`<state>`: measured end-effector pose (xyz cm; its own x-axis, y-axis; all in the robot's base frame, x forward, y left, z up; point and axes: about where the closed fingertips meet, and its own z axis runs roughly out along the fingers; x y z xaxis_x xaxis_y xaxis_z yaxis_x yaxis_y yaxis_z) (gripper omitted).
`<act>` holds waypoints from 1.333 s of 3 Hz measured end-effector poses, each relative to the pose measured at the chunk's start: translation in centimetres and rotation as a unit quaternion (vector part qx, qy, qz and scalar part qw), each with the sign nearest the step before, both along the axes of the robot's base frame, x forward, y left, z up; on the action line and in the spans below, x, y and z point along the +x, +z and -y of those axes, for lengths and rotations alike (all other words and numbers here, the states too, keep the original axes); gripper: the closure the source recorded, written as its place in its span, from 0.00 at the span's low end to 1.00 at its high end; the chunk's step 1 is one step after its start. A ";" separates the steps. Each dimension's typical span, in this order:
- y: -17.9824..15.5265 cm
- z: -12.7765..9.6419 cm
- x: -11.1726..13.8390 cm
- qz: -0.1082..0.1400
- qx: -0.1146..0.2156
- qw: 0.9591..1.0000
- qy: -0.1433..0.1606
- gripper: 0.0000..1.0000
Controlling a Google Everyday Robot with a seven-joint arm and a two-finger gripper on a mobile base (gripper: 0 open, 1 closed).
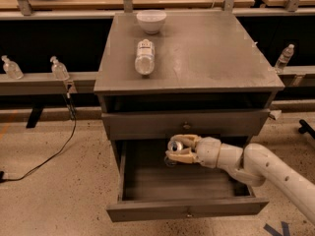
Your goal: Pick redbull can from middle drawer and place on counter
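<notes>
Under your gripper (176, 148) lies the middle drawer (162, 183) — it's clamped on the redbull can (174, 144), lift step. Next — raise it onto the counter (206, 48) above.

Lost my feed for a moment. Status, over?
Gripper shut on redbull can, above open middle drawer. Upper drawer front close above can. Counter holds lying bottle and bowl.

Jaws grip the silvery redbull can (174, 145) above the open middle drawer (147, 182).
</notes>
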<state>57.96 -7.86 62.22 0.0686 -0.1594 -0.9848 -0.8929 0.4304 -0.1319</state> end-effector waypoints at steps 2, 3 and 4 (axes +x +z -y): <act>14.5 3.3 5.6 -0.043 -0.058 0.995 0.072 1.00; 14.6 3.3 5.6 -0.043 -0.058 0.995 0.073 1.00; 16.8 3.4 5.1 -0.051 -0.052 0.994 0.081 1.00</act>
<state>63.02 -11.25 79.00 0.0016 -0.2557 -0.9667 -0.9602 0.2696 -0.0729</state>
